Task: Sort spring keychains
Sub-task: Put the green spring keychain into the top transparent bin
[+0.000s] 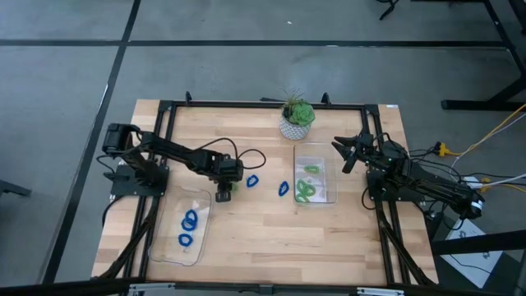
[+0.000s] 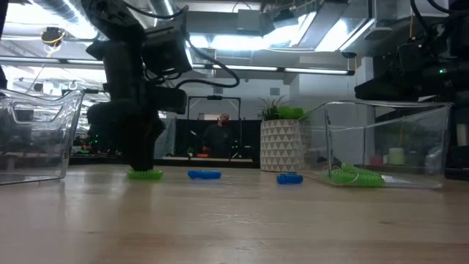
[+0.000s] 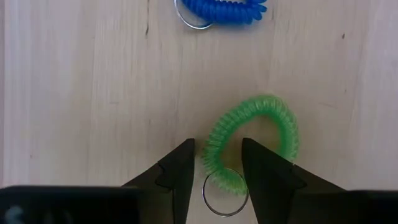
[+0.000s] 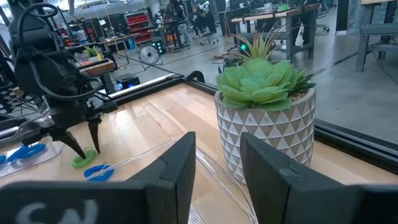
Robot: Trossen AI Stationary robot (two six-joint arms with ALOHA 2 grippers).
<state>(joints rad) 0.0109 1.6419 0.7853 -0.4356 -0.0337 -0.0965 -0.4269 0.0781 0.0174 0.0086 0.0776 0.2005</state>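
Two fingers of the left gripper (image 3: 216, 180) are straddling a green keychain (image 3: 254, 144) lying on the table (image 1: 271, 238), spread, not yet pinching. Beyond it, blue keychains (image 1: 253, 180) are lying loose between the trays (image 1: 182, 249). The right gripper (image 1: 345, 153) is waiting, spread, by the plant (image 1: 297, 118).

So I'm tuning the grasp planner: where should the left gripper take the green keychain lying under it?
Judging from the left wrist view, across the coil by its metal ring, from straight above. The green keychain lies flat on the table, and the left gripper is open, its fingers astride that end of the loop.
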